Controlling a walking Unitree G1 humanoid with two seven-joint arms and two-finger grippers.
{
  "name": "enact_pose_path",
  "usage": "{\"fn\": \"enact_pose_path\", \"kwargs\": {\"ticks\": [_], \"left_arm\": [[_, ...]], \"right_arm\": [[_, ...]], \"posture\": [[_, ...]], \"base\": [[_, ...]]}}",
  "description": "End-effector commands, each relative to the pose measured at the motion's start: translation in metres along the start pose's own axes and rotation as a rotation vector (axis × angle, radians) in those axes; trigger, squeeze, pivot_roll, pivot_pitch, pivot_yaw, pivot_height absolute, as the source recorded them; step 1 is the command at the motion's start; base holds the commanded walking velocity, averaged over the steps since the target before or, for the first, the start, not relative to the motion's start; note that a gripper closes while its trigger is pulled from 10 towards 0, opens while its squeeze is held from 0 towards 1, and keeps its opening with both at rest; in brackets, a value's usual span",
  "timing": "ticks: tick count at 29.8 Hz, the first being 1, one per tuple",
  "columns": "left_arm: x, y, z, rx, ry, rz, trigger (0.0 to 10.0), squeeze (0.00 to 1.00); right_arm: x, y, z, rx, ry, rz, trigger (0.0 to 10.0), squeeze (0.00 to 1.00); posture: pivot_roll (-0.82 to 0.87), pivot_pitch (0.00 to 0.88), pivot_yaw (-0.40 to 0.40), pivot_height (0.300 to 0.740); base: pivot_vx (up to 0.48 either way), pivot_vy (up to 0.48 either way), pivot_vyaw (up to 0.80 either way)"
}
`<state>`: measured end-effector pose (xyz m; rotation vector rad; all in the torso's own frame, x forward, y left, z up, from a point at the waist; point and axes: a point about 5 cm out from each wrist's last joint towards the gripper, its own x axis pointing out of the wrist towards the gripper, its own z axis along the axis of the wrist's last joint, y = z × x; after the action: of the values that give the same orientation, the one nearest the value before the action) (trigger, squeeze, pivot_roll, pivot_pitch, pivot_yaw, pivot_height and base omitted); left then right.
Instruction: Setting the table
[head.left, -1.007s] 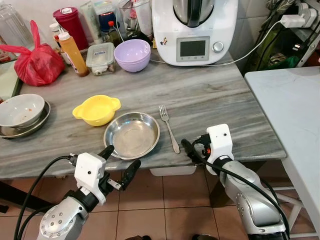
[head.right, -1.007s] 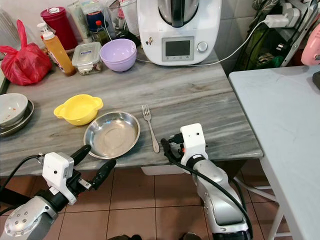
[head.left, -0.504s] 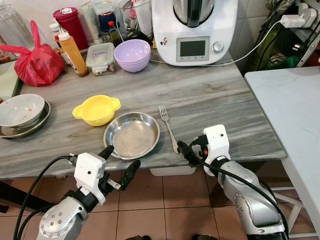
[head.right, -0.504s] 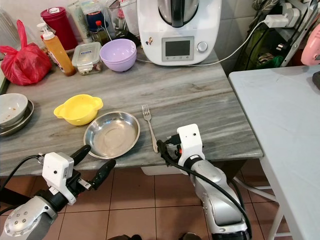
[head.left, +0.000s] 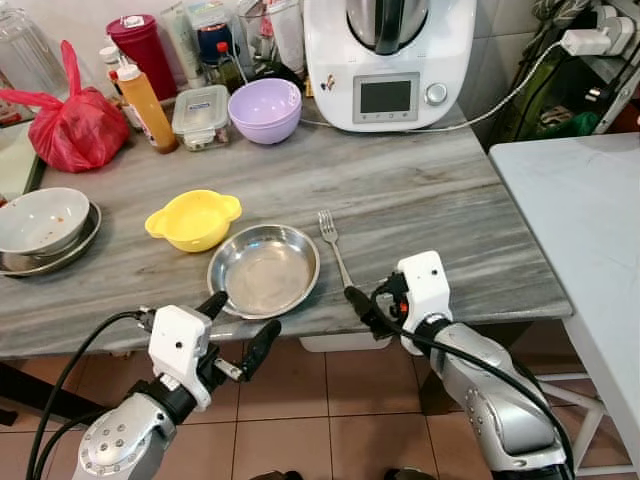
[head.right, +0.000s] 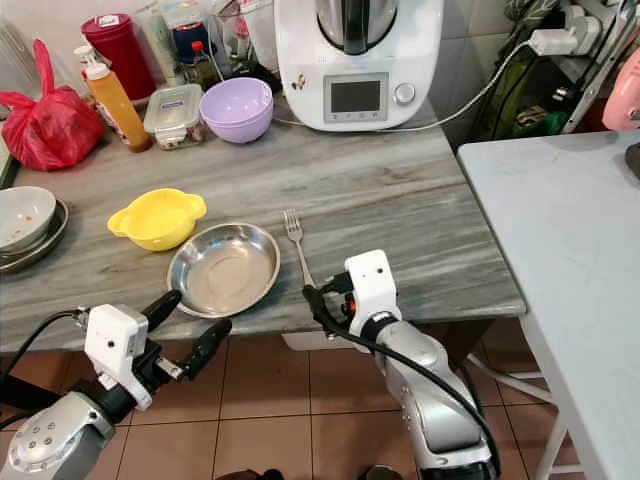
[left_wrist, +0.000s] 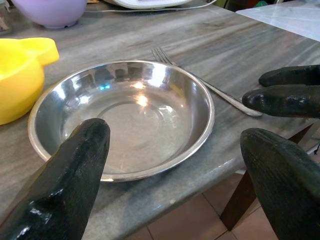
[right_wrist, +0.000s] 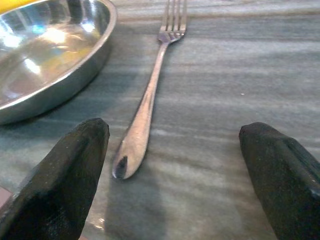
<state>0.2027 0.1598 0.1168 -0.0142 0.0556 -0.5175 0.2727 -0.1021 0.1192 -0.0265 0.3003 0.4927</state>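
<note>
Seen from the right wrist — slim silver fork (right_wrist: 145, 107) lying between right claw (right_wrist: 175, 167) fingers, spread wide, holding nothing, handle tip untouched.

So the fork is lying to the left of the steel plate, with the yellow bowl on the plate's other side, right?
Not quite. The fork lies to the right of the steel plate, as the left eye view shows. The yellow bowl is on the plate's other side, to its left.

No lettering before me can be read: the display of the white kitchen machine (head.left: 386, 96) is blank grey, and the labels on the bottles (head.left: 143, 100) behind stay too small.
</note>
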Motion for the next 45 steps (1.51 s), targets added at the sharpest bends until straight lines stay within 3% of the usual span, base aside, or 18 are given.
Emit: {"fn": "enact_pose_path", "kwargs": {"ticks": [1,22,37,45], "left_arm": [[-0.005,0.004,-0.003,0.008,0.020,0.009,10.0,0.00],[-0.004,0.003,-0.003,0.010,0.023,0.012,10.0,0.00],[-0.005,0.004,-0.004,0.012,0.031,0.014,10.0,0.00],[-0.006,0.004,-0.003,0.014,0.033,0.014,10.0,0.00]], "right_arm": [[0.002,0.008,-0.001,0.003,0.010,0.042,10.0,0.00],[0.005,0.015,0.003,-0.014,-0.015,0.127,10.0,0.00],[-0.005,0.009,-0.004,0.105,0.015,0.176,10.0,0.00],[-0.007,0.016,-0.003,0.130,0.011,0.246,10.0,0.00]], "posture": [[-0.05,0.130,0.117,0.740],[-0.05,0.124,0.115,0.740],[-0.05,0.124,0.115,0.740],[-0.05,0.129,0.118,0.740]], "base": [[0.000,0.000,0.00],[0.000,0.000,0.00],[0.000,0.000,0.00],[0.000,0.000,0.00]]}}
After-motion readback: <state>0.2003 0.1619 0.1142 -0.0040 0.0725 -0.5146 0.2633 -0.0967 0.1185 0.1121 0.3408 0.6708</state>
